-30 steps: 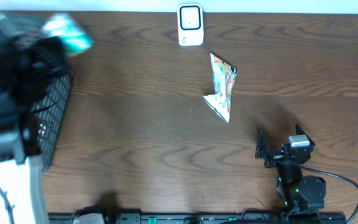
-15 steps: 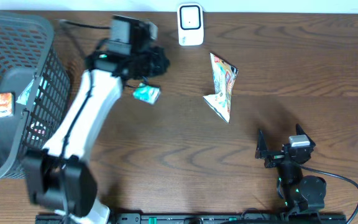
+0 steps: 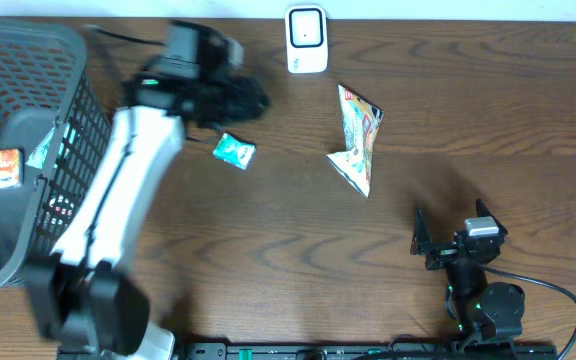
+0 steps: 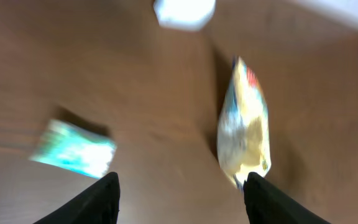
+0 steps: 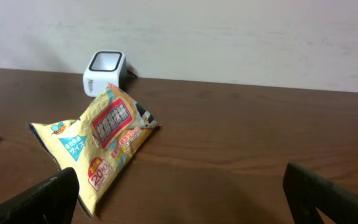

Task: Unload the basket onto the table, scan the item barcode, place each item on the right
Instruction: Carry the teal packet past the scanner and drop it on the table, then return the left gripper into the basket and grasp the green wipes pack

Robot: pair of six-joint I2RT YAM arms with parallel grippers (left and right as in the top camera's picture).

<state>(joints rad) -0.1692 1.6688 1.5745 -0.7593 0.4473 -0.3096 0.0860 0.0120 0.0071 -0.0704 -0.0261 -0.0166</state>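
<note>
On table (image 3: 268, 260), 1 scanner (image 3: 306, 40), 2 pkts (image 3: 234, 150) (image 3: 358, 138)

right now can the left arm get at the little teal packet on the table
Probably yes. The left claw hangs open close by the teal packet, which lies on bare wood with nothing over it; the snack bag sits apart.

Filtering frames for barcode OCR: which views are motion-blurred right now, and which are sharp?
Overhead: the left arm is smeared, while the teal packet, snack bag and scanner are crisp. Left wrist: the whole frame is streaked, no print readable. Right wrist: sharp, the bag's print is legible, no glare.
</note>
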